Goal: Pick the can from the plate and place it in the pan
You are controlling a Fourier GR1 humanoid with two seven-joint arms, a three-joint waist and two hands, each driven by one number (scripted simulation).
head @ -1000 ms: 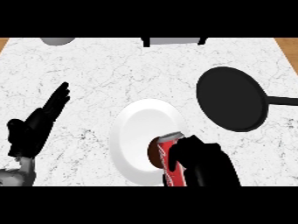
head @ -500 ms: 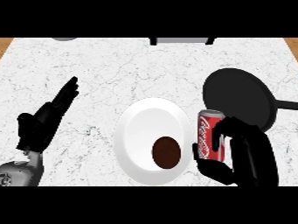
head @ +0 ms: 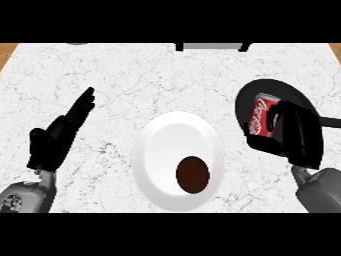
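Right hand [head: 297, 136] grips cylindrical red can [head: 261, 115] above round black pan [head: 256, 91]

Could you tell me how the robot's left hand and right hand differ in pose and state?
The left hand is open, fingers straight, holding nothing; the right hand is curled round the red can. The left hand shows over bare counter beside the plate; the right hand is over the pan. Both are black on grey forearms.
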